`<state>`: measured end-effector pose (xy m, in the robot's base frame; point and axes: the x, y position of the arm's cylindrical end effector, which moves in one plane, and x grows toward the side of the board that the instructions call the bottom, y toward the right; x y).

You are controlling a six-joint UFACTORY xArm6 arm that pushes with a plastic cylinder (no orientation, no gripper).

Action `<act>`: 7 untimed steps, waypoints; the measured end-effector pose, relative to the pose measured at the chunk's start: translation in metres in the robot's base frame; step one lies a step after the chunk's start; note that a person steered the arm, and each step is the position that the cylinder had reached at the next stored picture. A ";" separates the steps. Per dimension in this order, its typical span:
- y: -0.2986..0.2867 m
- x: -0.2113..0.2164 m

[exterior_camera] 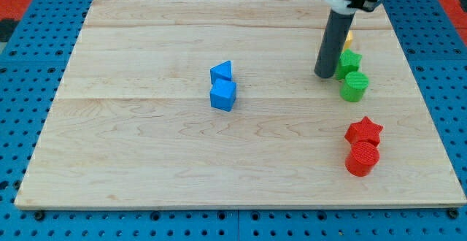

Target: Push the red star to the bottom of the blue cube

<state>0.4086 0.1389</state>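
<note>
The red star (pixel 364 131) lies at the view's right, touching a red cylinder (pixel 362 158) just below it. The blue cube (pixel 224 95) sits near the board's middle, with a blue triangular block (pixel 222 71) touching its top side. My tip (pixel 325 74) rests on the board at the upper right, just left of the green blocks. It is well above the red star and far to the right of the blue cube.
A green star (pixel 349 63) and a green cylinder (pixel 355 86) stand right of my tip. A yellow block (pixel 348 37) peeks out behind the rod. The wooden board (pixel 146 153) lies on a blue pegboard (pixel 29 58).
</note>
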 end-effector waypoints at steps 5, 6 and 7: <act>0.007 0.209; 0.012 0.209; 0.058 0.210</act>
<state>0.6184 0.1973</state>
